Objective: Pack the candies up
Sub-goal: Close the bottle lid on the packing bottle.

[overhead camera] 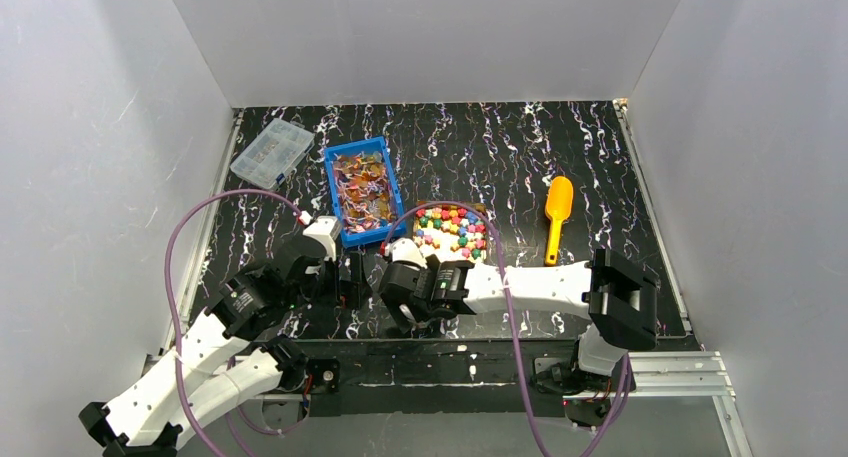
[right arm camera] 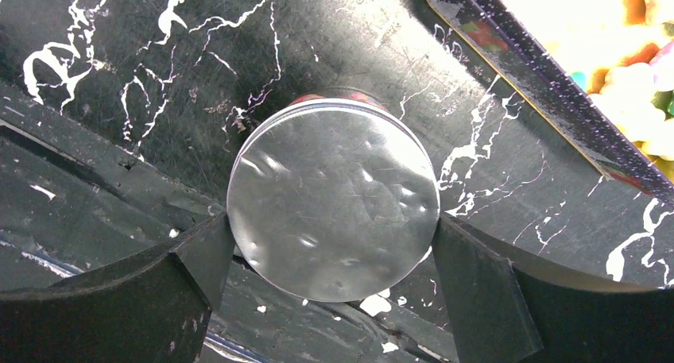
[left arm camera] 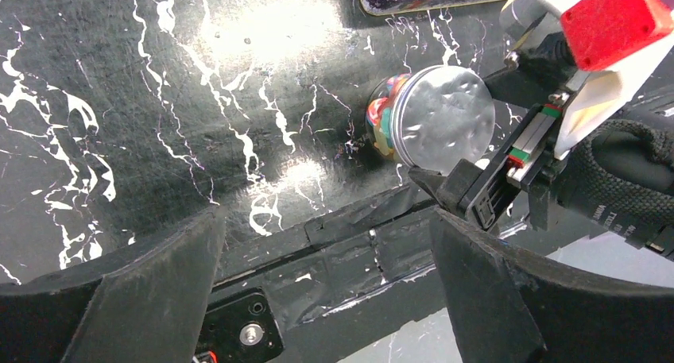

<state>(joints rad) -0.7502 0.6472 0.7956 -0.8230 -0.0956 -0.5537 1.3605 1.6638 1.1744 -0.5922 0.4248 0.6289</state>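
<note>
Low in the overhead view the left gripper [left arm camera: 326, 228] gapes wide, empty. Beside it the right gripper [right arm camera: 334, 229] has a finger either side of the silver metal lid [right arm camera: 334, 180] of a small clear jar [left arm camera: 381, 118] of coloured candies [left arm camera: 386, 99]; gripping or not, I cannot tell. Mid-frame, more candies fill a dark tray [right arm camera: 517, 77]; to its upper left, a blue plastic bin [overhead camera: 372, 239] holds wrapped ones.

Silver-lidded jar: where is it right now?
The jar sits mid-frame in the right wrist view, between the tips of the right claw, near the table's front edge, beside the tray of loose candies.
</note>
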